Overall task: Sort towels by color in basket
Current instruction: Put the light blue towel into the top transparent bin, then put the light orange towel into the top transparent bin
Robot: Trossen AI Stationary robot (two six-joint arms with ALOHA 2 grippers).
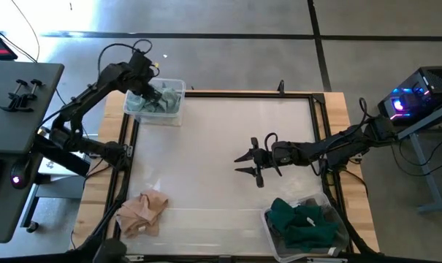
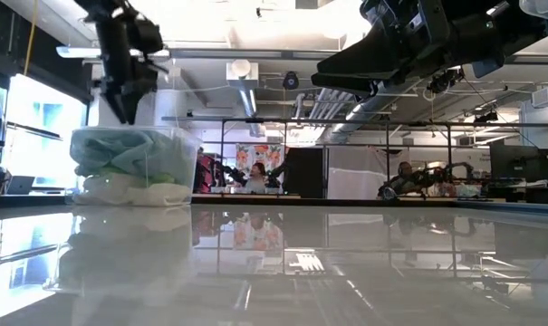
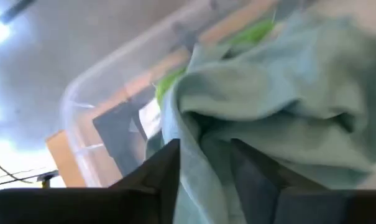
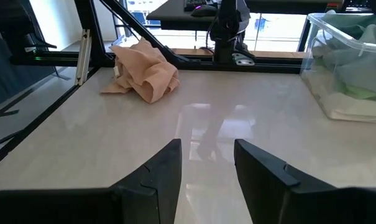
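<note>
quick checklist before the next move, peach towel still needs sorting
1. Peach towel lies loose on the table: ok.
2. Right claw open and holding nothing: ok.
3. Table between the right claw and the peach towel free of things: ok.
4. Left claw clear of the clear bin: not ok, it is over the bin at the mint towel.
5. Left claw has let go of the mint towel: cannot tell.
</note>
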